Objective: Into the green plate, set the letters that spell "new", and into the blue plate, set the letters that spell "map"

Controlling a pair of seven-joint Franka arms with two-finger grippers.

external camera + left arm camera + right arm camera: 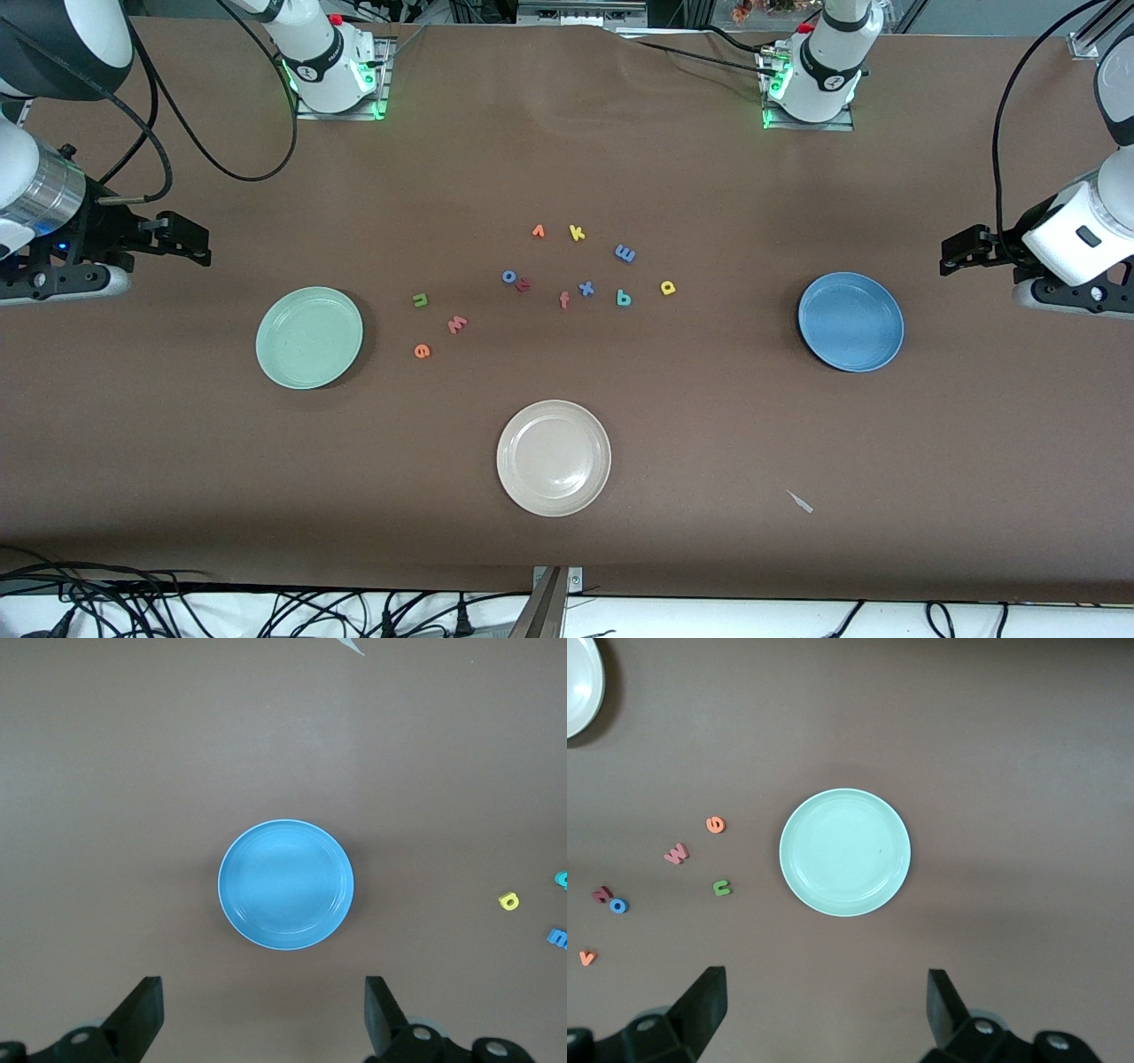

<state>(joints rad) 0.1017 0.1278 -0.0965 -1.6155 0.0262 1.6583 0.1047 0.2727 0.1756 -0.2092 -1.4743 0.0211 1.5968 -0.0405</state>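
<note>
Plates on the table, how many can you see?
3. The green plate sits toward the right arm's end, the blue plate toward the left arm's end, and the beige-white plate between them, nearest the front camera. None looks hidden.

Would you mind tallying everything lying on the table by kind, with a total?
Foam letters: 12
Plates: 3 (green plate, blue plate, beige-white plate)
White scrap: 1
Total: 16
</note>
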